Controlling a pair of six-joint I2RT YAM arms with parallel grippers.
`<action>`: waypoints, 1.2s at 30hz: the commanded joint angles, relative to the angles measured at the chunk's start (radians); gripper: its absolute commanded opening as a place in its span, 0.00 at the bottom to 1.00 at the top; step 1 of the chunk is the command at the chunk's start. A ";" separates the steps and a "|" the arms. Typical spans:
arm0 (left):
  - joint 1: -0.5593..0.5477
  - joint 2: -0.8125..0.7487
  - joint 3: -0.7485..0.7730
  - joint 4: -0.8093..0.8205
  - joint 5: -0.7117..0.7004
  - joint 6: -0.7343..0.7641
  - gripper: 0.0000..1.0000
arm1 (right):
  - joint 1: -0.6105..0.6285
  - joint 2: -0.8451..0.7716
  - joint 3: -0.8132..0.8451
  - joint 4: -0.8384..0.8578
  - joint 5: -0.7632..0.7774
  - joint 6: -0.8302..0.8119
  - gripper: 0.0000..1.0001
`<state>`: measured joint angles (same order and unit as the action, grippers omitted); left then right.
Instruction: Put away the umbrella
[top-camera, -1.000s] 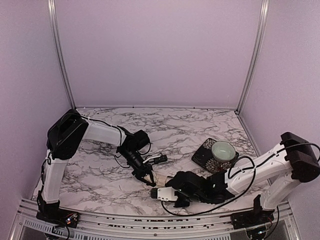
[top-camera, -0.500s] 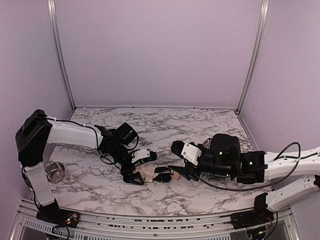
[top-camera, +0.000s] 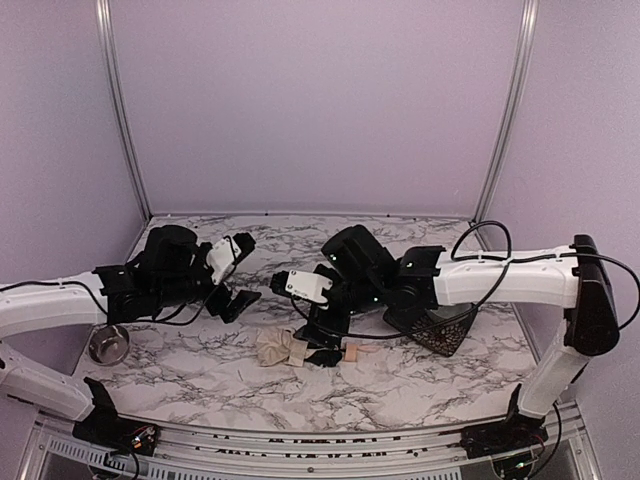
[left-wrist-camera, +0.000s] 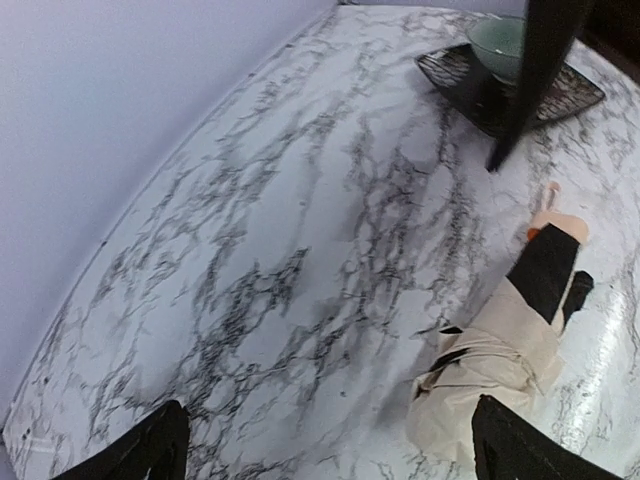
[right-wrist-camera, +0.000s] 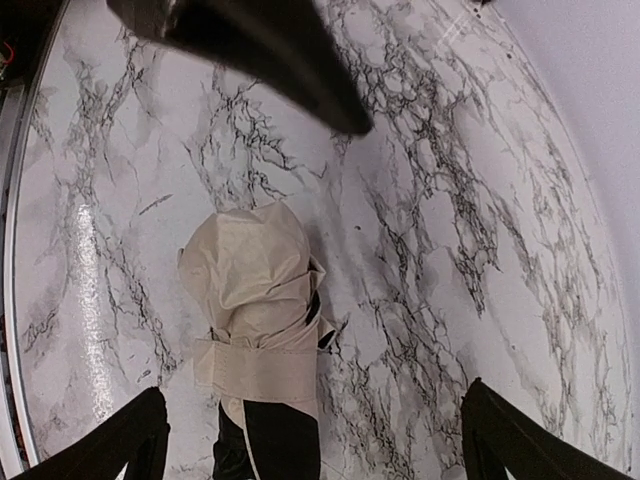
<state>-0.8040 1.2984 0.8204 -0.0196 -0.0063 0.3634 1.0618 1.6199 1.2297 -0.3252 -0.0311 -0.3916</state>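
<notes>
The umbrella lies folded on the marble table, its cream fabric bunched and wrapped by a strap, with black lining and a pale tan handle toward the right. Nothing holds it. My left gripper hovers open up and to the left of it; in the left wrist view the umbrella lies by the right fingertip. My right gripper hangs open just above it, and in the right wrist view the umbrella lies below, between the wide jaws.
A black mesh tray sits at the right, partly under the right arm, holding a pale green bowl. A small metal cup stands at the left edge. Purple walls close in the table on three sides.
Both grippers have opened and let go of the umbrella. Both arms have lifted and pulled back toward the table's rear, leaving the umbrella lying where it was.
</notes>
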 joint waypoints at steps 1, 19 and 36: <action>0.047 -0.217 -0.136 0.226 -0.332 -0.243 0.99 | -0.006 0.126 0.120 -0.152 -0.032 -0.073 0.99; 0.049 -0.276 -0.210 0.229 -0.312 -0.208 0.99 | -0.005 0.663 0.583 -0.516 0.006 -0.057 0.50; 0.050 -0.381 -0.285 0.319 -0.501 -0.219 0.99 | -0.034 0.133 0.216 0.618 -0.155 0.239 0.00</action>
<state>-0.7536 0.9508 0.5549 0.2356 -0.4351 0.1452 1.0367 2.0205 1.6348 -0.4244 -0.1184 -0.2943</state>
